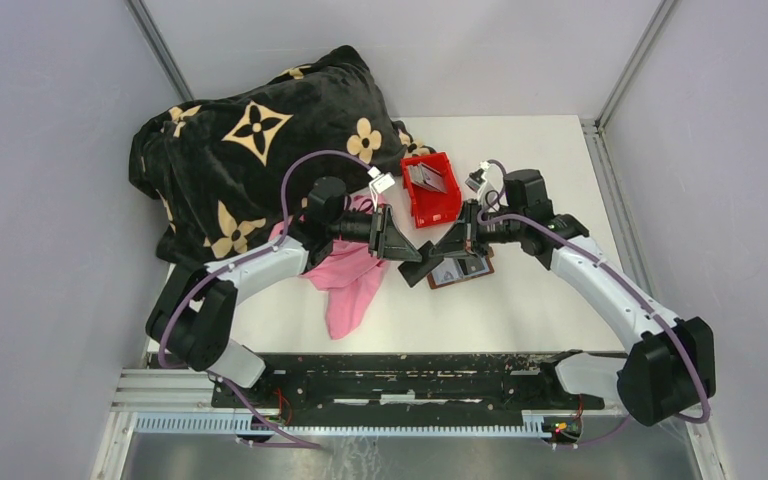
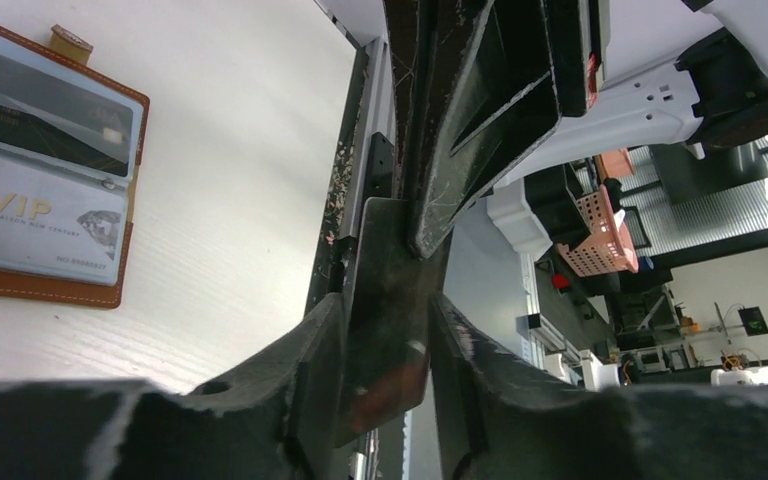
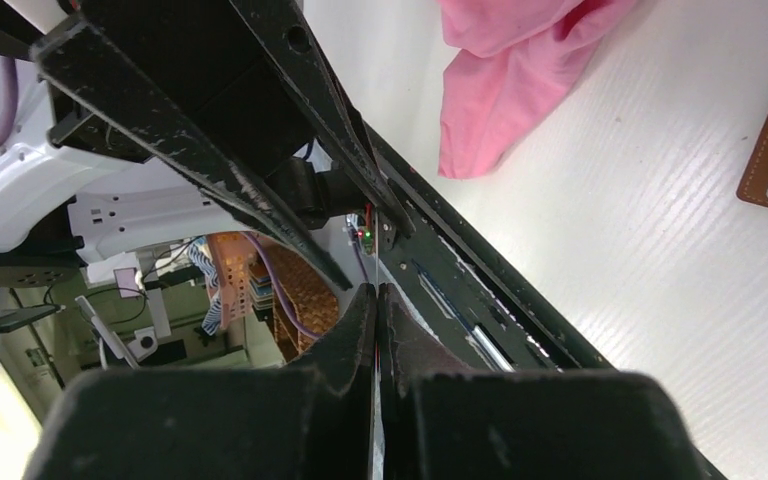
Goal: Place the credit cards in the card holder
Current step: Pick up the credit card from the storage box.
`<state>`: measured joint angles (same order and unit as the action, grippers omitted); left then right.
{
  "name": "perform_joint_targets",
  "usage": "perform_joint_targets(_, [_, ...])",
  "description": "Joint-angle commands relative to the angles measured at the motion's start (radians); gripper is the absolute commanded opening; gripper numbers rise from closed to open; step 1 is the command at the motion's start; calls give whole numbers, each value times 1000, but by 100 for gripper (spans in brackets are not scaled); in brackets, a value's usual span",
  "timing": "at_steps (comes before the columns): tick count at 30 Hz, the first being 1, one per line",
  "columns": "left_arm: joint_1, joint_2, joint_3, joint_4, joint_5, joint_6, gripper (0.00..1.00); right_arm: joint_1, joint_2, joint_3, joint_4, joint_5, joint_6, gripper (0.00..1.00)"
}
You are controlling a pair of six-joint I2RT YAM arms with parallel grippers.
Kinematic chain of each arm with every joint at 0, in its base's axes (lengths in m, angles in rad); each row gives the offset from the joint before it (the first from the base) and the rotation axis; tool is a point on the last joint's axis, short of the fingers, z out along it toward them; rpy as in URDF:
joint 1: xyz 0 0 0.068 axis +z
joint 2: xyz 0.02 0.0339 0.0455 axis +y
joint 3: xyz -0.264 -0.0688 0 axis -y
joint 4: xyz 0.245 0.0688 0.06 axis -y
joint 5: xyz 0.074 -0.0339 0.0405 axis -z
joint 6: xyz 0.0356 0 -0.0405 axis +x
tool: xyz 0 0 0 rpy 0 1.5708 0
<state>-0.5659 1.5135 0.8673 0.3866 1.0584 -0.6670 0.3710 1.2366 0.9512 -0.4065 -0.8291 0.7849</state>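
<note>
My right fingers (image 3: pixel 340 350) are clenched on a dark credit card (image 2: pixel 385 300). It stands between my left fingers (image 2: pixel 290 380), and I cannot tell if they grip it. The open card holder (image 1: pixel 457 270) lies on the worktop (image 1: pixel 530 300) at 6 o'clock from the red bin (image 1: pixel 435 213).

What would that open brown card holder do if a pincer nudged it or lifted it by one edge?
The card holder lies open and flat on the table, so a nudge would probably slide it, not tip it. Lifted by one edge, it would likely fold along its middle. Cards in the clear pockets might stiffen it.
</note>
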Motion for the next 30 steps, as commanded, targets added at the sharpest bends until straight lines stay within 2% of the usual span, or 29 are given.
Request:
perform_joint_targets(1, [3, 14, -15, 83, 66, -73, 36, -9, 26, 17, 112, -54, 34, 1])
perform_joint_targets(3, [3, 13, -22, 111, 66, -88, 23, -11, 54, 20, 126, -71, 39, 1])
perform_joint_targets(5, [3, 13, -34, 147, 66, -111, 5, -11, 75, 25, 136, -86, 42, 1])
perform_joint_targets(6, [3, 15, -41, 169, 67, -129, 3, -11, 83, 25, 144, -89, 45, 1])
perform_joint_targets(12, [2, 40, -91, 379, 62, -274, 3, -24, 113, 52, 168, -93, 57, 2])
perform_joint_targets(16, [1, 62, -115, 496, -7, -345, 3, -37, 110, 94, 53, -16, -42, 29])
perform_joint_targets(21, [1, 78, -148, 623, -113, -429, 3, -42, 98, 146, -11, 96, -112, 45])
perform_joint_targets(23, [-1, 72, -156, 637, -152, -439, 3, -41, 86, 180, -56, 168, -164, 50])
perform_joint_targets(26, [0, 49, -157, 608, -214, -426, 3, -41, 57, 247, -122, 300, -249, 52])
perform_joint_targets(30, [-2, -3, -151, 495, -327, -363, 3, -40, 25, 373, -194, 582, -400, 59])
